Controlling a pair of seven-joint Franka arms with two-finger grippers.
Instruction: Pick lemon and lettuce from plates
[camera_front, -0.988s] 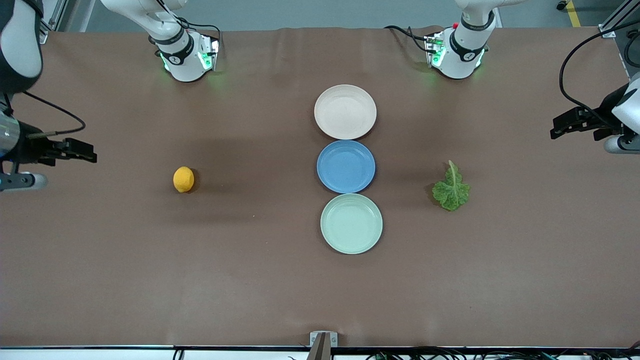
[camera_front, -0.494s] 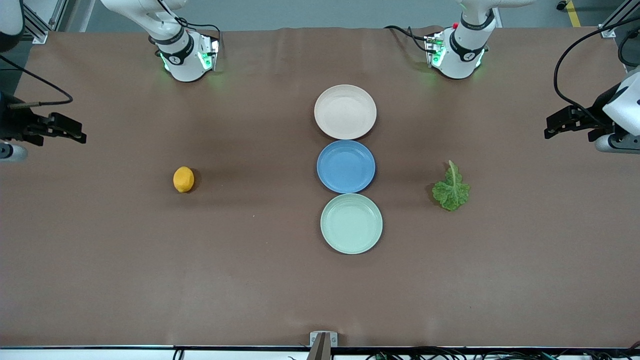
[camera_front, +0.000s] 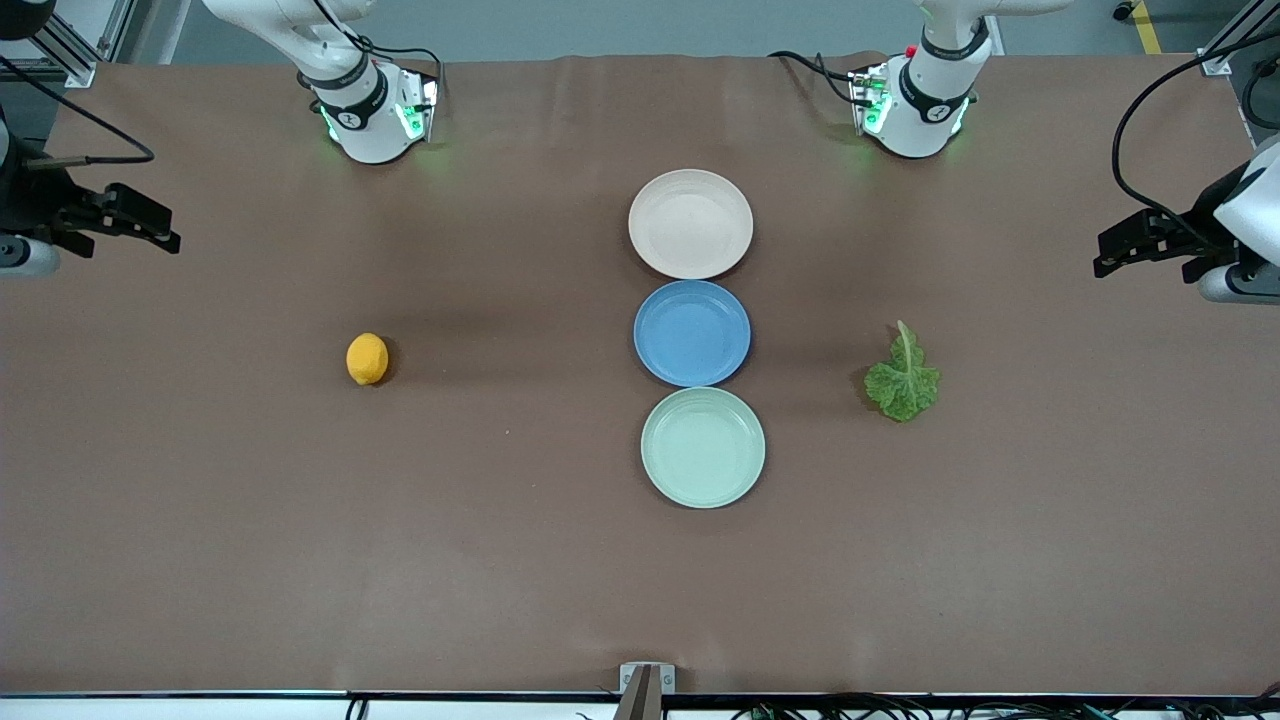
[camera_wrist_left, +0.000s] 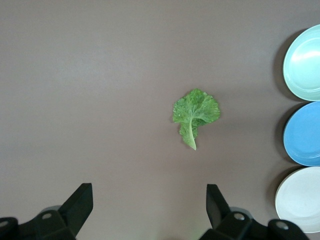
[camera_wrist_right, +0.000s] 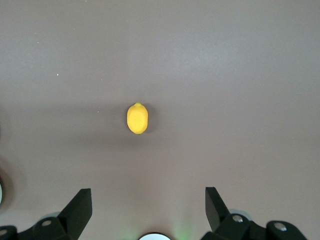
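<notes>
Left gripper (camera_front: 1125, 247) hung wide open and empty over the table's end; right gripper (camera_front: 140, 218) likewise. Lettuce (camera_front: 902, 381) and lemon (camera_front: 367, 359) lay on the table, off the plates (camera_front: 690, 185).

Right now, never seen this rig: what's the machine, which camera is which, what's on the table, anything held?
Two robot arms share one brown table, each ending in a two-finger claw. The big picture comes from a high camera facing them; their bases stand along its top. The other two come from cameras on each arm's wrist, looking down past the claw.

Three empty plates sit in a row mid-table: cream plate nearest the bases, blue plate in the middle, mint plate nearest the camera. The lemon lies on the bare table toward the right arm's end, the lettuce toward the left arm's end.

Nothing is held. The left claw hangs open above the lettuce's end, the right claw open above the lemon's end.
</notes>
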